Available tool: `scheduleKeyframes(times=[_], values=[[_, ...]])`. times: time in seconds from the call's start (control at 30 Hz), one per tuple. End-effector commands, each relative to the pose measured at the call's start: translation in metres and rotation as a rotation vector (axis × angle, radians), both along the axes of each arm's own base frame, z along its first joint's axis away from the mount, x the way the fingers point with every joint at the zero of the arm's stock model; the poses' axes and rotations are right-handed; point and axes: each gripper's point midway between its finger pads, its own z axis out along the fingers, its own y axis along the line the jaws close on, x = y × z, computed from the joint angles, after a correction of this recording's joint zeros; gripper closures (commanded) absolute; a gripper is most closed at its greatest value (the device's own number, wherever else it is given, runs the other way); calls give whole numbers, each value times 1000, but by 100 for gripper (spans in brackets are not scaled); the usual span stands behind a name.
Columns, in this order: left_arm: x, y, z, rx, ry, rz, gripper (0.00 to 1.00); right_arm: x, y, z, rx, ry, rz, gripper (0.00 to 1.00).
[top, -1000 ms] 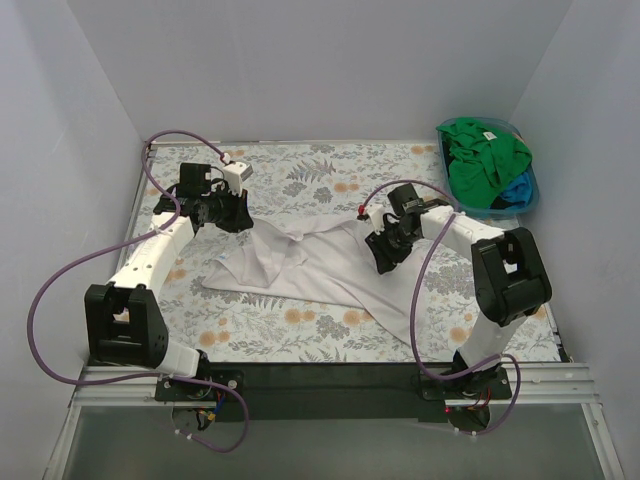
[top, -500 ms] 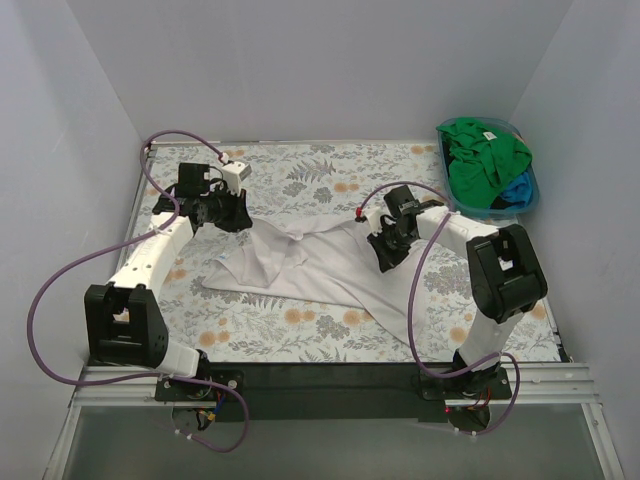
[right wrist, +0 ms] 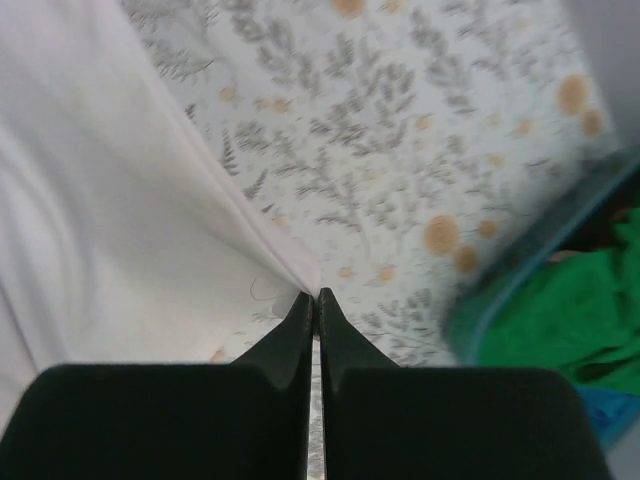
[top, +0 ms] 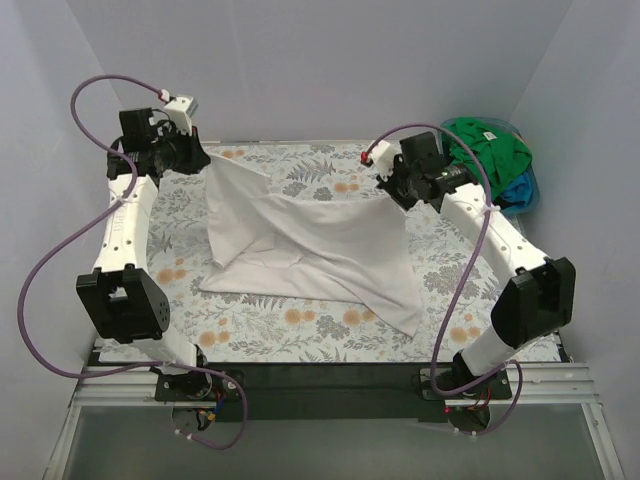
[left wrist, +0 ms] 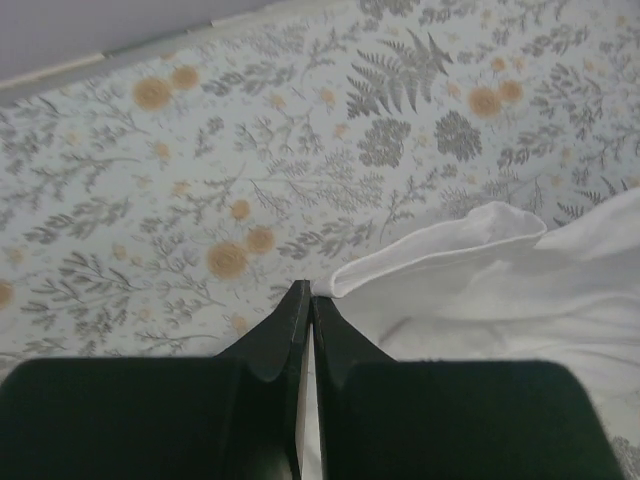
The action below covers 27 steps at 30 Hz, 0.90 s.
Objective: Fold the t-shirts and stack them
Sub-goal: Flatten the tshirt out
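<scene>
**white t-shirt held spread between two closed grippers**

top view. the left gripper (top: 196, 157) and the right gripper (top: 393, 186) are raised over the far half of the table, well apart. each pinches one end of the far edge of the white t-shirt (top: 310, 245). that edge sags between the two grips. the rest of the garment falls toward the near side and lies creased on the floral table cloth (top: 300, 165), with one corner trailing out to the near right. the shirt occupies the middle of the table, between the two arms.

left wrist view. the fingers (left wrist: 280, 345) of the left gripper are pressed together with almost no gap. a thin strip of white fabric shows between them, and a rolled fold of the shirt leaves their tip toward the right. the patterned cloth lies below and beyond.

right wrist view. the right gripper's fingers are likewise closed tight. the shirt's edge meets their tip, and the cloth stretches away to the left as a smooth white sheet.

far right corner. a blue tub (top: 534, 195) stands on the table just beside the right gripper and apart from the white shirt. it holds a crumpled green t-shirt (top: 485, 150), which fills most of it. a blue t-shirt (top: 516, 190) shows at the tub's near right side, partly under the green one.
</scene>
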Motion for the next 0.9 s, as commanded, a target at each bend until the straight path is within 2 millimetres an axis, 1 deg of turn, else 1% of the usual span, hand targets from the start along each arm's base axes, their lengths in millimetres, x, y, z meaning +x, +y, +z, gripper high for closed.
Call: scheduleKeyframes(times=[0.0, 0.03, 0.07, 0.1, 0.13, 0.17, 0.2, 0.23, 0.27, 0.3, 0.33, 0.37, 0.4, 0.43, 0.47, 0.5, 0.53, 0.57, 0.6, 0.63, 0.67, 0.7, 0.73, 0.77, 0.8, 0.83, 0.87], values=[[11, 0, 58, -13, -128, -4, 100, 28, -17, 85, -88, -272, 2, 99], [14, 3, 67, -13, -151, 7, 100, 32, -20, 101, -89, -321, -8, 99], [15, 6, 90, -24, -209, 25, 100, 35, -24, 114, -102, -363, -30, 99], [14, 9, 103, -28, -244, 38, 100, 39, -27, 136, -105, -424, -34, 99], [13, 20, 115, -28, -279, 75, 100, 38, -30, 157, -95, -482, -48, 99], [12, 23, 134, -43, -335, 97, 100, 38, -34, 173, -94, -526, -72, 99], [-1, 25, 159, -41, -402, 109, 100, 36, -37, 196, -78, -579, -85, 99], [-8, 32, 174, -31, -451, 135, 100, 31, -42, 219, -62, -640, -96, 99], [-16, 34, 199, -18, -540, 149, 100, 27, -47, 236, -57, -682, -122, 99], [-39, 32, 227, -9, -624, 162, 100, 21, -52, 260, -35, -740, -140, 99], [-51, 36, 247, 3, -691, 197, 100, 10, -58, 288, -2, -813, -157, 99], [-65, 34, 270, 12, -780, 192, 100, 1, -61, 306, 26, -861, -165, 99], [-78, 32, 284, 21, -831, 193, 100, -7, -65, 322, 50, -907, -172, 99], [-103, 30, 308, 32, -909, 208, 100, -28, -72, 356, 101, -997, -180, 99], [-115, 38, 327, 42, -972, 266, 100, -38, -78, 373, 123, -1047, -193, 99], [-127, 38, 338, 54, -1008, 273, 100, -54, -86, 391, 150, -1101, -205, 99], [-144, 34, 351, 65, -1050, 265, 100, -61, -88, 400, 165, -1126, -207, 99], [-151, 22, 347, 61, -1040, 200, 100, -65, -86, 398, 178, -1122, -191, 99], [-154, 12, 338, 41, -1011, 148, 100, -69, -82, 391, 180, -1102, -154, 99], [-152, -3, 320, -6, -938, 60, 100, -69, -63, 359, 173, -1000, -39, 99], [-147, -16, 285, -54, -789, -19, 100, -63, -49, 324, 162, -902, 15, 99], [-155, -42, 262, -140, -686, -175, 100, -64, -36, 302, 199, -817, 47, 99], [-154, -51, 244, -208, -601, -224, 100, -65, -20, 277, 210, -727, 90, 99], [-151, -59, 216, -286, -489, -256, 100, -72, -2, 270, 255, -684, 158, 99], [-159, -70, 208, -321, -448, -333, 100, -70, 8, 265, 281, -650, 174, 99], [-159, -71, 206, -335, -434, -340, 100, -68, 11, 270, 288, -661, 180, 99], [-159, -67, 218, -304, -470, -317, 100, -61, 4, 280, 270, -694, 136, 99]])
